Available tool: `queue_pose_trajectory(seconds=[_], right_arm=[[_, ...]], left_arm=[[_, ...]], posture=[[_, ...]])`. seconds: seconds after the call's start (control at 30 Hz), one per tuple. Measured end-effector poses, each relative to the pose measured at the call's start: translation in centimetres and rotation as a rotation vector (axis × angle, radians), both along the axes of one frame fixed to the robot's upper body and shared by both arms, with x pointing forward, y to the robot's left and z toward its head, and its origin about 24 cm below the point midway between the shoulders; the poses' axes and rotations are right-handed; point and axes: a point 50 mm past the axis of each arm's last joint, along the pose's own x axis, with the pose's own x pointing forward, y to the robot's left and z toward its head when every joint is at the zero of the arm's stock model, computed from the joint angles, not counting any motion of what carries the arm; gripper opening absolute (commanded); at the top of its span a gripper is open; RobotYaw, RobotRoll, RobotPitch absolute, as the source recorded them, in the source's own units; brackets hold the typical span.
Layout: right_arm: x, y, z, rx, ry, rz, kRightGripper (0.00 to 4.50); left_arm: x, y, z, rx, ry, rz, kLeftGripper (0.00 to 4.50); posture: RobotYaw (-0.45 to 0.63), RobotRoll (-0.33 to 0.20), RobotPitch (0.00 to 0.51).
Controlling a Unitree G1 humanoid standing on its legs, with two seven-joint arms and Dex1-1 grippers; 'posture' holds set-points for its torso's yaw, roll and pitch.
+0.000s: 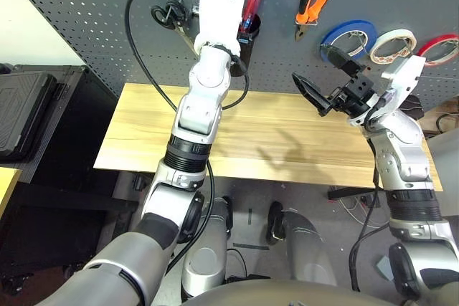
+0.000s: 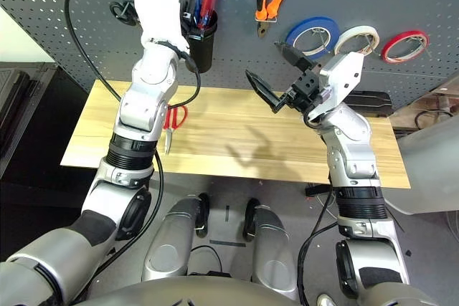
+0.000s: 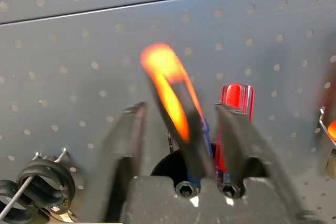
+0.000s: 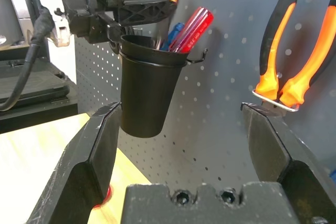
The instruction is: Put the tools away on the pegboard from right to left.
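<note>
Blurred orange-and-black screwdriver stands between my left pincer fingers – parted, seemingly off it – over the black cup, upper centre. Right pincer gapes empty – red scissors half-hidden on the counter.

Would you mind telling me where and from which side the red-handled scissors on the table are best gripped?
Probably from above, across the neck where the blades meet the red loops: the red-handled scissors lie flat on the table, tip toward the robot, so only a top-down pinch fits.

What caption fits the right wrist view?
Open right gripper faces the black cup and hung pliers on the pegboard.
</note>
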Motion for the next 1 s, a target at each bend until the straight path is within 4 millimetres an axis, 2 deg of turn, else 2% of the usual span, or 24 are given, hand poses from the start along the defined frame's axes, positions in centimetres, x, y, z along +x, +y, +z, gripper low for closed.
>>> queue_pose_trajectory(seconds=[0.07,0.1,0.4,0.5,0.63,0.8,0.9,1.0], right_arm=[[0.0,0.0,0.0,-0.001,-0.005,-0.001,4.5],[0.0,0.0,0.0,-0.002,-0.008,-0.001,4.5],[0.2,0.0,-0.5,-0.011,0.004,-0.007,4.5],[0.3,0.1,-0.6,-0.008,0.01,-0.004,4.5],[0.2,0.4,-0.7,-0.005,0.014,0.011,4.5],[0.1,0.6,-1.0,-0.001,0.023,0.039,4.5],[0.0,0.8,-1.3,0.002,0.043,0.064,4.5],[-0.1,1.2,-1.4,-0.003,0.061,0.1,4.5]], left_arm=[[0.0,0.0,0.0,0.001,0.0,-0.002,4.39],[0.0,0.0,0.0,0.002,0.001,-0.005,4.46],[0.0,0.3,0.4,-0.03,-0.007,-0.003,4.46],[-0.8,0.9,2.2,-0.135,-0.062,-0.027,4.46],[-2.9,2.5,5.2,-0.255,-0.163,-0.063,4.46],[-4.3,5.4,6.1,-0.246,-0.179,-0.007,4.46],[-5.2,7.0,5.1,-0.218,-0.144,0.026,4.46],[-5.8,7.8,2.3,-0.187,-0.031,0.044,4.46]], posture=[[0.14,0.0,0.196],[0.15,0.0,0.195],[0.16,0.0,0.189],[0.16,0.0,0.187],[0.18,0.0,0.19],[0.2,0.0,0.192],[0.22,0.0,0.194],[0.23,0.0,0.196]])
